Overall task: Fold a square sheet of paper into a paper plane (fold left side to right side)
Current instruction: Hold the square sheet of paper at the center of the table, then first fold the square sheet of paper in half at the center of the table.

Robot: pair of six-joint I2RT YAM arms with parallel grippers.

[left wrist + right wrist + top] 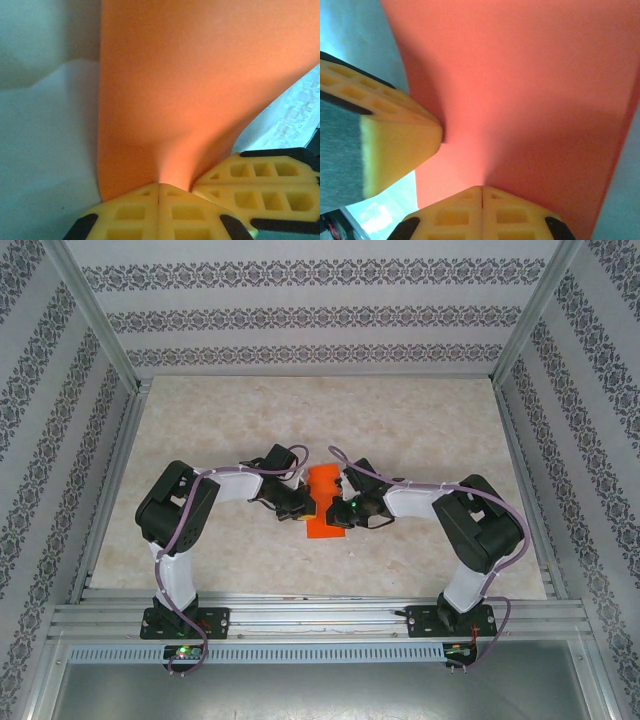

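Patterned walls (320,315) are enclosing the scene on three sides in the overhead view, and the pale marbled table (420,430) is filling the middle of that frame. My left arm (178,515) is rising from the lower left and bending inward toward frame centre; my right arm (478,530) is mirroring it from the lower right.

Between the two wrists, just below frame centre, the orange sheet of paper (322,502) is showing as a narrow upright strip, its lower end reaching a little below both claws. My left claw (297,505) is touching the strip's left edge and my right claw (345,510) its right edge.

In the left wrist view the paper is spreading from the bottom centre up across the upper right of the frame, curving rather than lying flat. It is puckering into a small crease exactly where my left claw's yellow fingertips are meeting at the bottom centre, so this claw is pressing on the paper. The right claw's fingers (260,185) are pressing in from the lower right, just beside mine.

In the right wrist view the paper is covering the upper right, and my right claw is likewise pressing on it at the bottom centre, fingertips together. A left-claw finger (395,135) is touching the paper at middle left.
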